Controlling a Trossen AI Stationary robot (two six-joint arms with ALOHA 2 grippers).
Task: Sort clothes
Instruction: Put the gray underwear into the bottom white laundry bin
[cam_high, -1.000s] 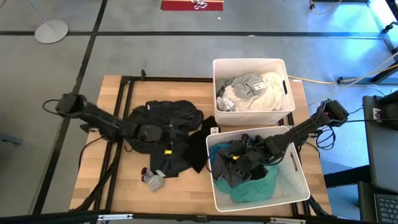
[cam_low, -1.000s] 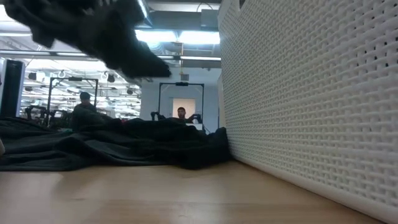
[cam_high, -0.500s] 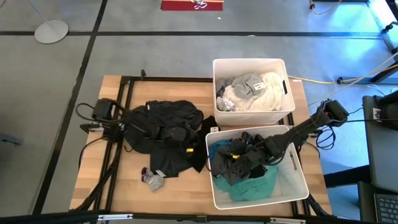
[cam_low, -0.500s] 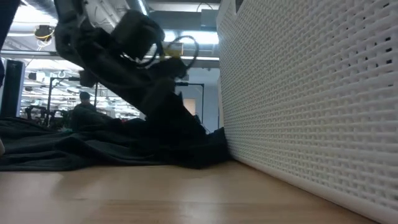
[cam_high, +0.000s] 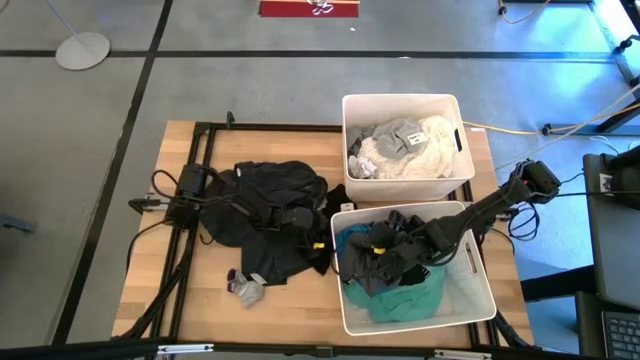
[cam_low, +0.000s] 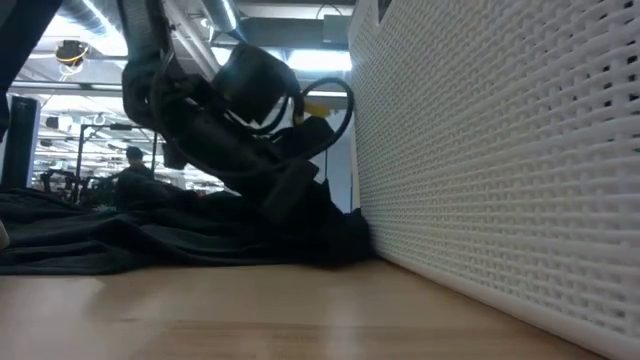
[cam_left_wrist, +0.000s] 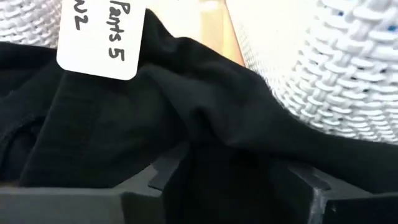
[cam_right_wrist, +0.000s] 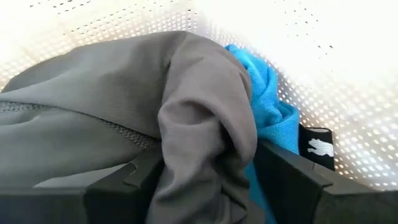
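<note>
A pile of black clothes (cam_high: 265, 215) lies spread on the table's middle, left of two white bins. My left gripper (cam_high: 312, 240) is open and low at the pile's right end, beside the near bin (cam_high: 468, 292). Black cloth (cam_left_wrist: 205, 112) with a white tag (cam_left_wrist: 99, 37) fills its wrist view. My right gripper (cam_high: 388, 258) is open inside the near bin, over a dark grey garment (cam_right_wrist: 124, 112) and teal cloth (cam_high: 410, 300). The far bin (cam_high: 404, 98) holds light clothes (cam_high: 410, 145). My left gripper comes slanting down from the table's left, and its open fingers (cam_left_wrist: 149, 183) stand in the black cloth by the near bin's corner. A ridge of that cloth (cam_left_wrist: 224, 155) rises between them, unpinched. The cloth lies on the table. My right gripper's open fingers (cam_right_wrist: 283, 174) stand on either side of a bunched fold of the dark grey garment (cam_right_wrist: 205, 124). The fold lies against their inner sides, unpinched. The fingers slant down into the near bin. The garment rests on the clothes below.
A small grey sock (cam_high: 245, 290) lies on the bare wood near the table's near edge, left of the near bin. A dark frame (cam_high: 200, 130) runs along the table's left part. In the low view the near bin's wall (cam_low: 500, 160) fills the right side.
My left gripper has gone toward the table's right edge and down, tipping further downward, from over the pile's left part to its right end beside the near bin. Its fingers now reach the black cloth. The clothes have kept their places.
</note>
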